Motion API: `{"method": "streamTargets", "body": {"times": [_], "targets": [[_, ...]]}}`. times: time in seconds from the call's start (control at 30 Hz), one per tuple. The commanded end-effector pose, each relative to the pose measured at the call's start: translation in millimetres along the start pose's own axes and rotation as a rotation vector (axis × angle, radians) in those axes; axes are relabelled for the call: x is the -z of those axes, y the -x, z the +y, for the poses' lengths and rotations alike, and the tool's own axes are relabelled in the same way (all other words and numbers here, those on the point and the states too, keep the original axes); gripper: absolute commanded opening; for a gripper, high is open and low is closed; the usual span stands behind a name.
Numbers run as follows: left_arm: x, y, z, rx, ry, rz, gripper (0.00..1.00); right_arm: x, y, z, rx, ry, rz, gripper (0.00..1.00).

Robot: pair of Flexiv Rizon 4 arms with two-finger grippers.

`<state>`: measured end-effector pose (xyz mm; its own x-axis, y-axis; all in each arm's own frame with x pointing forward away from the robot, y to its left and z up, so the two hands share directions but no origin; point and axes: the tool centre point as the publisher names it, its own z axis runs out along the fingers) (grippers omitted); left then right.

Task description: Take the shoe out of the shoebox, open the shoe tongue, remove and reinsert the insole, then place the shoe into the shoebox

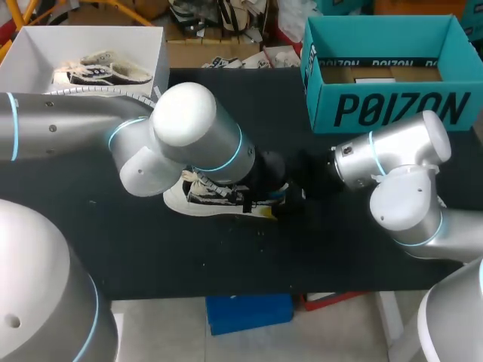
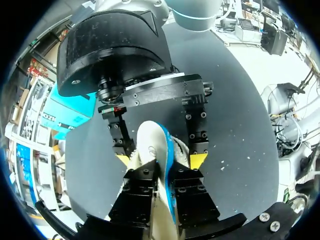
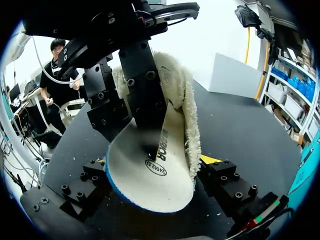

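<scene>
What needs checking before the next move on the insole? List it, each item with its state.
1. Left gripper shut on the insole: ok.
2. Shoe out on the table: ok.
3. Insole seated flat in the shoe: not ok; much of it sticks out of the shoe.
4. Right gripper steadying the shoe: ok.
5. Teal shoebox open to take the shoe: ok.

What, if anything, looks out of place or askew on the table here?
Only the insole: it sticks up out of the shoe, curved, pinched in the left gripper. That fits the task; nothing spilled or damaged shows.
</scene>
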<state>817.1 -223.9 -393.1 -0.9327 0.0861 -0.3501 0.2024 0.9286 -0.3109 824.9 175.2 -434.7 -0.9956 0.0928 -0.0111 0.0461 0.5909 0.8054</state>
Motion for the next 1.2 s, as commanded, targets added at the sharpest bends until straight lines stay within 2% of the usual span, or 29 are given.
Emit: {"method": "streamTargets", "body": {"times": [0.03,0.2,0.33,0.53,0.63,0.93,1.2], "targets": [[-3.7,0.4,2.6,0.009,0.007,-0.005,0.0,-3.5,0.0,-1.8,-0.001,-0.001,-0.001,0.05],[11.5,1.2,1.7,0.034,-0.039,0.029,0.0,-3.5,0.0,-1.8,-0.001,-0.001,-0.001,0.0],[34.8,-2.7,3.0,0.07,-0.092,0.057,0.0,-3.5,0.0,-1.8,-0.001,-0.001,-0.001,0.0],[61.1,-7.9,4.5,0.092,-0.126,0.064,0.0,-3.5,0.0,-1.8,-0.001,-0.001,-0.001,0.0],[75.2,-7.6,5.1,0.12,-0.173,0.098,0.0,-3.5,0.0,-1.8,-0.001,-0.001,-0.001,0.0],[126.1,1.5,-7.7,0.212,-0.368,0.241,0.0,-3.5,0.0,-1.8,-0.001,-0.001,-0.001,0.0],[188.9,8.4,-33.1,0.287,-0.592,0.429,0.0,-3.5,0.0,-1.8,-0.001,-0.001,-0.001,0.0]]}}
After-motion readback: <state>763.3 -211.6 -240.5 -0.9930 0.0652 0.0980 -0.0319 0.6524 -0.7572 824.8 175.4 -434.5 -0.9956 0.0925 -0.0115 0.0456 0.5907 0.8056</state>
